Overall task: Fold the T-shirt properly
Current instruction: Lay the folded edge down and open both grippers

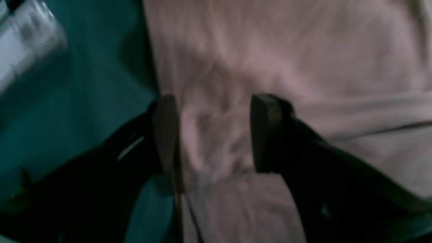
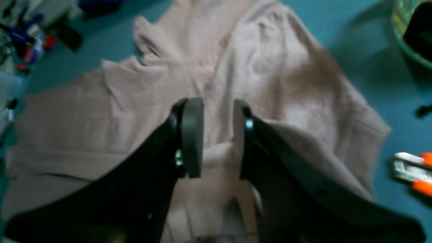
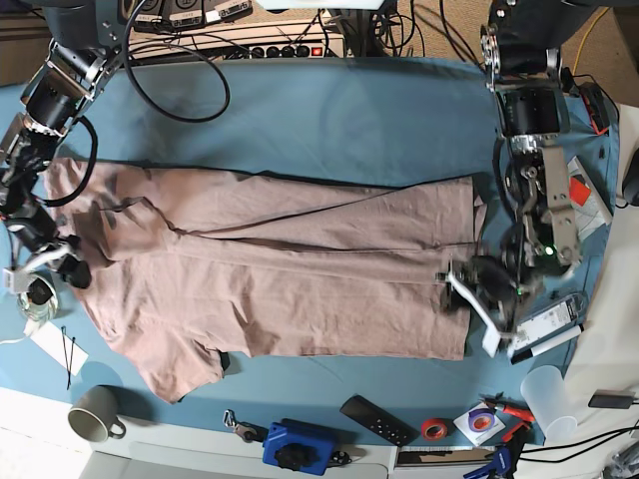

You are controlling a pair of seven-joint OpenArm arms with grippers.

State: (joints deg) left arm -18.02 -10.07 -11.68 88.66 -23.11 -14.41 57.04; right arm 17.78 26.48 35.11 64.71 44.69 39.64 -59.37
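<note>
The mauve-brown T-shirt lies spread and wrinkled on the blue table cover, with its hem to the right. My left gripper sits at the hem's right edge. In the left wrist view this gripper is open, with nothing between its fingers. My right gripper is at the shirt's left end. In the right wrist view this gripper is nearly closed, and the jaws are empty. The shirt lies below.
Along the front edge are a mug, a blue object, a black remote, a red tape roll and a plastic cup. An orange-handled tool lies beside the shirt. Cables and a power strip line the back.
</note>
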